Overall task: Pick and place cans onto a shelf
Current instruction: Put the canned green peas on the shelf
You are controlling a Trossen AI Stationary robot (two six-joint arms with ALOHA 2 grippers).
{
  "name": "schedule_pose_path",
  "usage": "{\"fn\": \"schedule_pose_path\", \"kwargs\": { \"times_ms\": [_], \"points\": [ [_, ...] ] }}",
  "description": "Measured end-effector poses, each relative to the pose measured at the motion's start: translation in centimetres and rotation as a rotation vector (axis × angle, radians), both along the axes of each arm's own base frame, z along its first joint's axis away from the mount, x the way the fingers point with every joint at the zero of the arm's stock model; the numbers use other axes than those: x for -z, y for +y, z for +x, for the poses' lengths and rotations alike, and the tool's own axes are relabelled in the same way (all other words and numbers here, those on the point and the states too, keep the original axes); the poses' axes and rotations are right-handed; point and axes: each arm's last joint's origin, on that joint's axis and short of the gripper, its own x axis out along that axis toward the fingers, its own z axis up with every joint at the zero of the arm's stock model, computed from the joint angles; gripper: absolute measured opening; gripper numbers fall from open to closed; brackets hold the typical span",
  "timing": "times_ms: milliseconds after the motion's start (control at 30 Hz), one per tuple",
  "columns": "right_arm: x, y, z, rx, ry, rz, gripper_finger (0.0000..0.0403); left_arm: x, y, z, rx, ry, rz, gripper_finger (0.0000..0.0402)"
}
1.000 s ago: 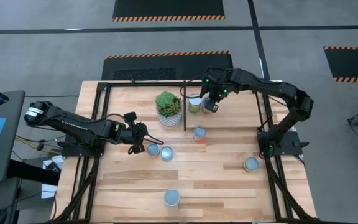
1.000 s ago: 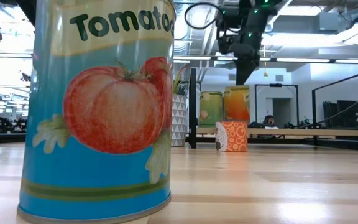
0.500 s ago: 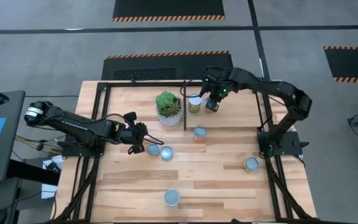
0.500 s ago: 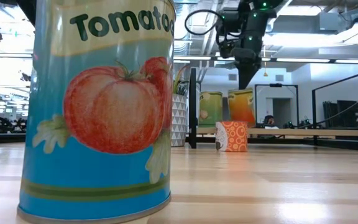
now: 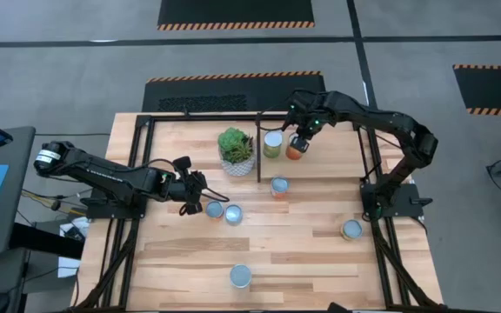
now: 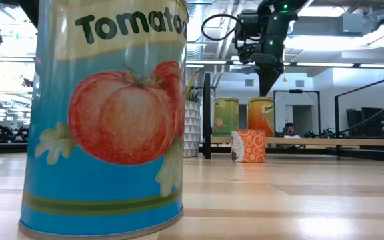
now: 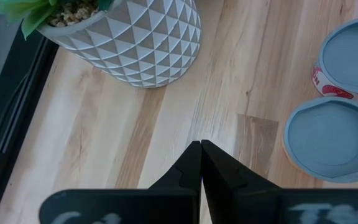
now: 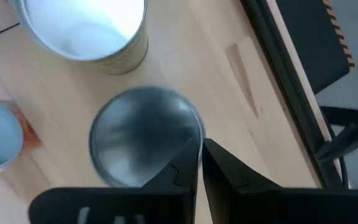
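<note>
My right gripper hovers over an orange can on the shelf, fingers near-closed, gripping nothing. A green can stands beside. My left gripper rests closed, empty.

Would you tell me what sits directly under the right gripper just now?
An orange-labelled can with a shiny silver top stands on the shelf board beside a green-labelled can, below the right gripper. The arm hides part of its top from above.

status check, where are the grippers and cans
Right gripper above orange can standing on shelf, beside green can. Left gripper shut, waiting by two cans. Nothing in the way.
</note>
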Motion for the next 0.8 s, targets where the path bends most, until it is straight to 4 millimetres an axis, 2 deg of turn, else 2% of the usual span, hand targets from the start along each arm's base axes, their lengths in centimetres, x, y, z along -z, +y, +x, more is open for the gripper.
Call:
{"fn": "schedule_pose_path", "kwargs": {
  "times_ms": [267, 400, 500, 600, 700, 800],
  "points": [
    [-2.1, 3.0, -2.1, 0.087, 0.035, 0.048, 0.0036, 0.0, 0.0, 0.0, -0.001, -0.001, -0.001, 0.0],
    [-2.2, 4.7, -2.0, 0.087, 0.06, 0.073, 0.0027, 0.0, 0.0, 0.0, -0.008, -0.005, -0.005, 0.0],
    [-1.4, 5.7, -1.5, 0.076, 0.084, 0.086, 0.0022, 0.0, 0.0, 0.0, -0.009, -0.005, -0.005, 0.0],
    [0.5, 6.9, -1.5, 0.074, 0.143, 0.105, 0.002, 0.0, 0.0, 0.0, -0.013, -0.008, -0.008, 0.0],
    [2.1, 8.9, -2.1, 0.084, 0.221, 0.102, 0.002, 0.0, 0.0, 0.0, -0.013, -0.008, -0.007, 0.0],
    [2.6, 10.6, -2.8, 0.074, 0.23, 0.023, 0.0022, 0.0, 0.0, 0.0, -0.014, -0.008, -0.008, 0.0]
  ]
}}
